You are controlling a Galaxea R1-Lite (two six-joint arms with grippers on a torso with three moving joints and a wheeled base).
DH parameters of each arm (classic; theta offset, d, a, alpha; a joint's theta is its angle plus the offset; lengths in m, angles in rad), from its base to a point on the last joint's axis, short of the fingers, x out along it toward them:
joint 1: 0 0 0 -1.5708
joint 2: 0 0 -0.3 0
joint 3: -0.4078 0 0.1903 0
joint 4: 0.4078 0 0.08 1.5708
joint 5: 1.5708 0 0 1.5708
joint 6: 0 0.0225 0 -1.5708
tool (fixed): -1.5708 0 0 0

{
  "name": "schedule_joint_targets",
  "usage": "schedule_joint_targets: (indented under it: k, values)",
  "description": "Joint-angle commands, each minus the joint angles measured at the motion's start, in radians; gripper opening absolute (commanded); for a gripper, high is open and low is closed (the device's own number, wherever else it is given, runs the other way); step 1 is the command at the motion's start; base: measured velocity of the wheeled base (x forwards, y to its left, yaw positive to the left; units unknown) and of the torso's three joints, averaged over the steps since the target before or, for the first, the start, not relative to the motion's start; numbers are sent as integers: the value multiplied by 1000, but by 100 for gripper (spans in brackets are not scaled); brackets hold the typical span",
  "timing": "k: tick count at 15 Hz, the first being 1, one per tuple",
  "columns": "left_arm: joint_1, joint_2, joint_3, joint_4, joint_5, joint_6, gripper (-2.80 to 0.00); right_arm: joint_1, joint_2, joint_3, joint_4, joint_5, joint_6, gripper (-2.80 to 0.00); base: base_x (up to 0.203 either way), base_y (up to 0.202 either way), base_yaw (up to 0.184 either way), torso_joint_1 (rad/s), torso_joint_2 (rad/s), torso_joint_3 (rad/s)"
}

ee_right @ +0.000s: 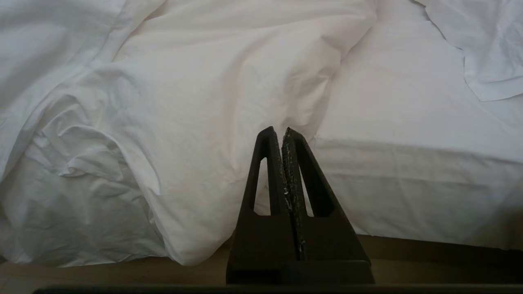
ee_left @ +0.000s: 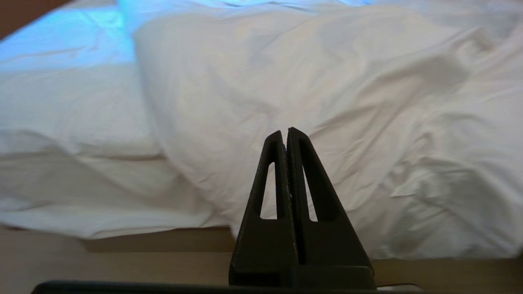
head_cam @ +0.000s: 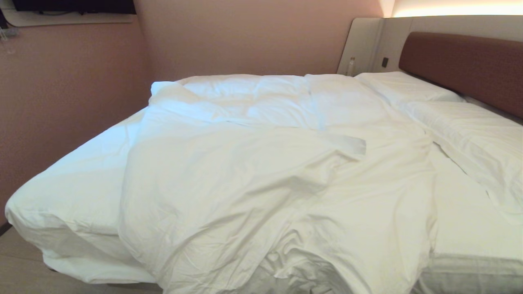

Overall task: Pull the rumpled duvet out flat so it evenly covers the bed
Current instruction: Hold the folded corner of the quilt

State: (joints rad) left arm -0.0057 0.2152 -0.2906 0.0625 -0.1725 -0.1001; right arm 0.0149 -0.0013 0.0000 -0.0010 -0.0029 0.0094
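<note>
Duvet (head_cam: 245,183) lies rumpled across bed (head_cam: 470,228) by pink wall (head_cam: 245,36); both hands pressed together.

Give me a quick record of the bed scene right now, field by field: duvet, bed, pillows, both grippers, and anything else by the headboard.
duvet: rumpled, bunched across the middle, folded back on itself, one edge hanging over the near side
bed: mattress sheet bare on the right, near the pillows
pillows: two, white, lying along the brown headboard
left gripper: fingers shut, empty, short of the duvet's hanging edge
right gripper: fingers shut, empty, facing the duvet's edge beside the bare sheet
other: small bottle by the beige panel
</note>
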Motion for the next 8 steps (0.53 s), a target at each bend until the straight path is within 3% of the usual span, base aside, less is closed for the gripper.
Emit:
schedule_joint_targets:
  k: [1,5,8]
  values:
    - [-1,254,-98,-10,-27,-16,-280,0,1,0,-1,0,0,-280,0,0,0,0,0,0]
    - [-22,878,-433,-82,-88,-80,-280,0,1,0,-1,0,0,-280,0,0,0,0,0,0]
    - [-65,1319,-783,-128,-128,-138,-280,0,1,0,-1,0,0,-280,0,0,0,0,0,0]
